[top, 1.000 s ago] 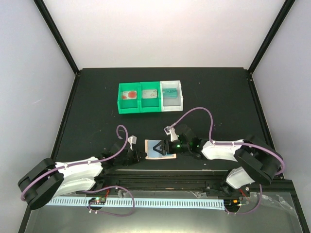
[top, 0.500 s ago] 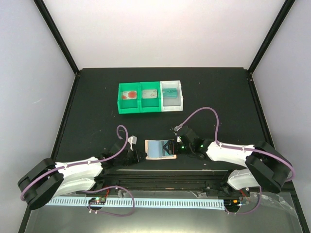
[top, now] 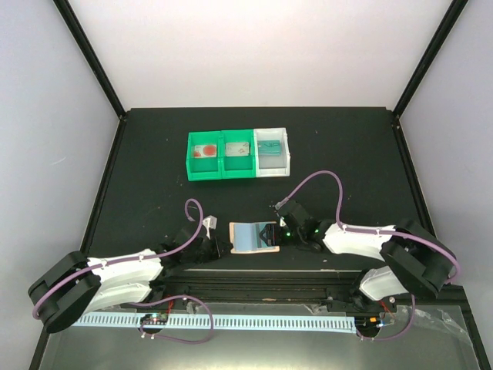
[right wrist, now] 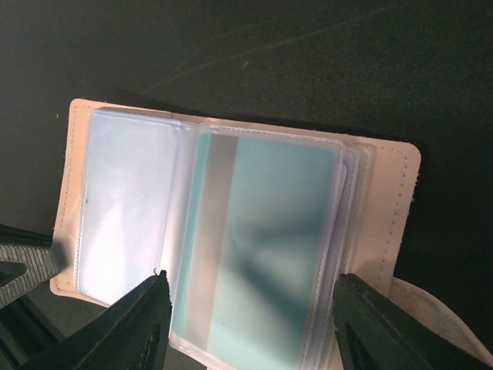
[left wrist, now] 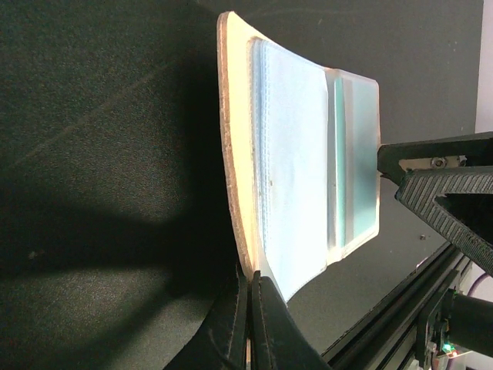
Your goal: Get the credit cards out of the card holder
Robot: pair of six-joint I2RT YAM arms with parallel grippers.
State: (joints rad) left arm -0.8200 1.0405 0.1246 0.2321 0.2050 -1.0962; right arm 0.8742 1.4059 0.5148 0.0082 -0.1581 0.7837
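Black table (top: 154, 154), white walls round it. At the back are green and white bins (top: 239, 156) w/ a card in each. Front left: the left gripper (left wrist: 248, 289) is clamped on the tan edge of the card holder (top: 253, 237), which is open between both arms. A teal card (right wrist: 262, 247) sits in its clear sleeve. Right gripper (right wrist: 248, 279): a sec. ago it hung over the holder's middle; now it has pulled back to the right edge, jaws apart, one each side of the teal card. Contact I cannot tell. Prob. it is lining up for the next pull, so task not finished.
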